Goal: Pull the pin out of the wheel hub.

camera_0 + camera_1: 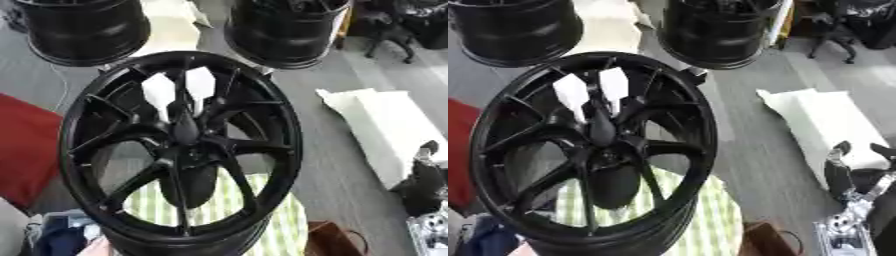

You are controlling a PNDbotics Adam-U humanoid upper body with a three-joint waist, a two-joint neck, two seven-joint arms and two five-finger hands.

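Wheel hub (pixel 179 150) stands upright at centre, pin not discernible, right hand (pixel 852 172) low right with fingers relaxed, holding nothing.

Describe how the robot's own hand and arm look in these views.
Only the right hand shows, at the lower right edge. Its fingers are black with rounded tips, and below them the arm is shiny silver metal with dark cut-outs. No cables or markings can be made out. The left hand is out of view.
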